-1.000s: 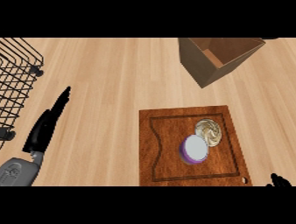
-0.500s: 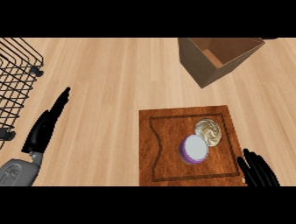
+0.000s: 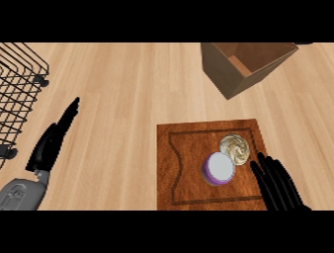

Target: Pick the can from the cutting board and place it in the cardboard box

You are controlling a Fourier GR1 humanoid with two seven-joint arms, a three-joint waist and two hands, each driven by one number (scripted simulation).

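A can (image 3: 226, 159) and another round thing, one purple with a whitish top and one with a shiny silver-gold top, stand on the brown cutting board (image 3: 185, 148) at lower right. My right hand (image 3: 276, 185) rises from the lower edge just right of the can, fingers straight and open, their tips close to the can's side but apart from it. The open cardboard box (image 3: 244, 66) stands at the upper right, beyond the board. At the left my left hand (image 3: 51, 141) rests open with fingers pointing up, far from the board.
A black wire basket (image 3: 6, 104) fills the far left of the wooden counter (image 3: 126, 89), close to my left hand. Bare wood lies between the board and the box.
My right hand has risen from the lower right corner into view and now stands beside the can. The left hand, can and box have not moved.
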